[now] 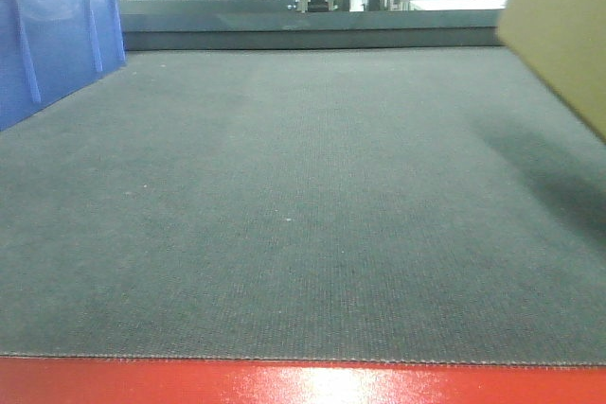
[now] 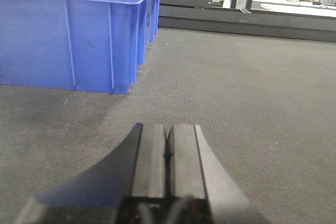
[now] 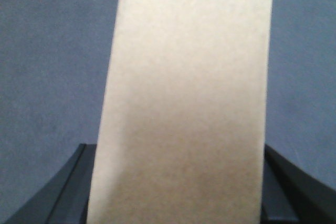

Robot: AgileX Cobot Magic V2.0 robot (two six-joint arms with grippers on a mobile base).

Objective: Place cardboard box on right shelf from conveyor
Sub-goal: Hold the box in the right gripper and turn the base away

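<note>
The cardboard box (image 3: 184, 103) is a plain tan carton that fills the middle of the right wrist view. My right gripper (image 3: 178, 153) is shut on it, a dark finger pressed against each long side. In the front view the box (image 1: 563, 30) hangs tilted at the upper right, lifted off the conveyor (image 1: 284, 205), with its shadow on the belt below. The belt is dark grey with a glossy red front edge (image 1: 284, 383). My left gripper (image 2: 169, 129) is shut on nothing, low over the belt. The right shelf is out of view.
A blue plastic bin (image 1: 52, 40) stands on the belt at the far left; the same blue bin (image 2: 73, 30) is ahead and left of my left gripper. A dark rail (image 1: 312, 37) closes the belt's far side, with tables and equipment behind it.
</note>
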